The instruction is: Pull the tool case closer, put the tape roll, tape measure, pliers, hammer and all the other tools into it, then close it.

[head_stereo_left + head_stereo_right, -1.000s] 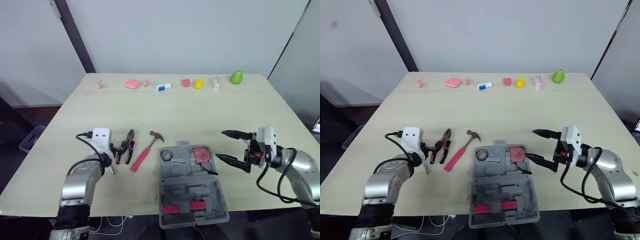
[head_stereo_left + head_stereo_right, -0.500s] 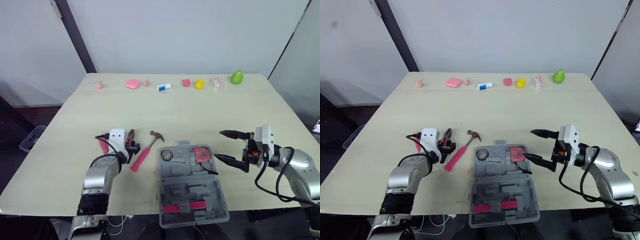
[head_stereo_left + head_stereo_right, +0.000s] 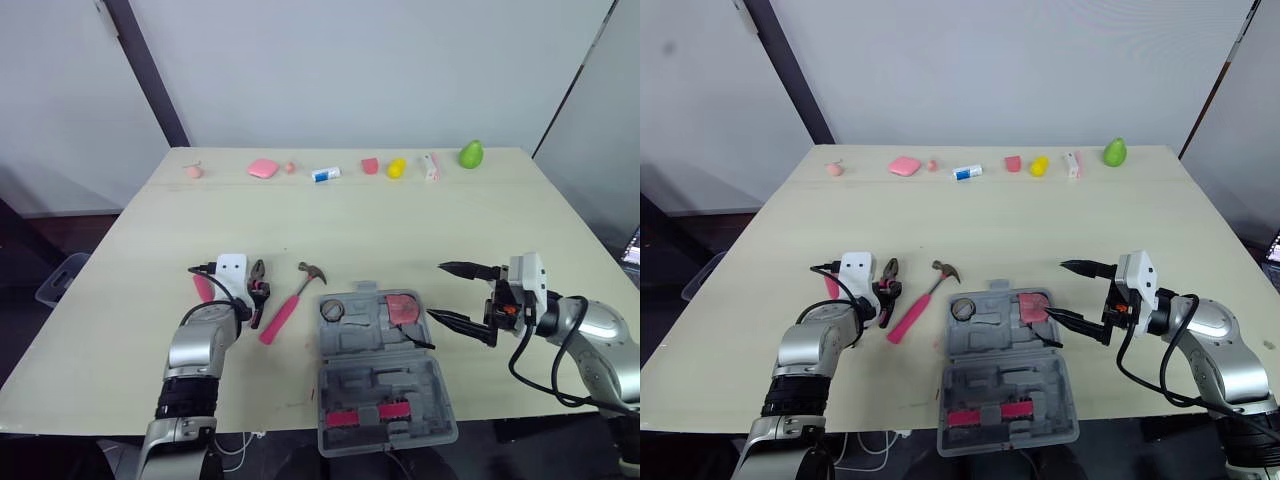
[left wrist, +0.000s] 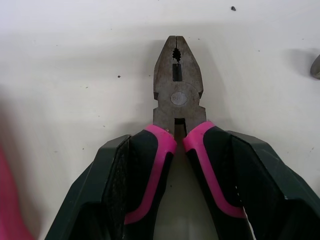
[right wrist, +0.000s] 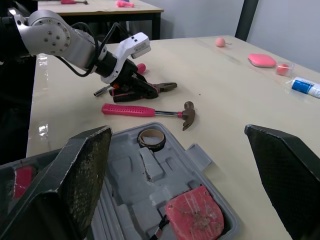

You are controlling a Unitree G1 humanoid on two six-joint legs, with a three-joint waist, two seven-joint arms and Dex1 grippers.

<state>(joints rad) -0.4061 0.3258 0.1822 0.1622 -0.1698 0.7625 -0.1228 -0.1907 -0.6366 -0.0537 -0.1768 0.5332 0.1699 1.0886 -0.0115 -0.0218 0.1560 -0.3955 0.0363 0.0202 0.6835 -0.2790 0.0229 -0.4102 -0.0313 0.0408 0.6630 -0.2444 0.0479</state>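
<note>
The grey tool case (image 3: 385, 385) lies open near the table's front edge. In its far half sit the tape roll (image 3: 333, 309) and the pink tape measure (image 3: 404, 308). Left of the case lies the pink-handled hammer (image 3: 288, 306). Further left are the pliers (image 4: 178, 95), flat on the table. My left gripper (image 3: 254, 296) is closing on their pink-and-black handles, a finger (image 4: 112, 195) on each side. A pink screwdriver handle (image 3: 203, 289) shows beside that wrist. My right gripper (image 3: 437, 290) hangs wide open just right of the case, holding nothing.
Small items line the far edge: a pink ball (image 3: 194, 171), a pink block (image 3: 264, 167), a blue-and-white tube (image 3: 326, 174), a yellow piece (image 3: 397, 167) and a green pear (image 3: 471, 154). Pink tools (image 3: 368, 413) lie in the case's near half.
My left gripper swung right from beside the pliers and now sits over their handles. The right gripper edged slightly towards the case and stays open.
</note>
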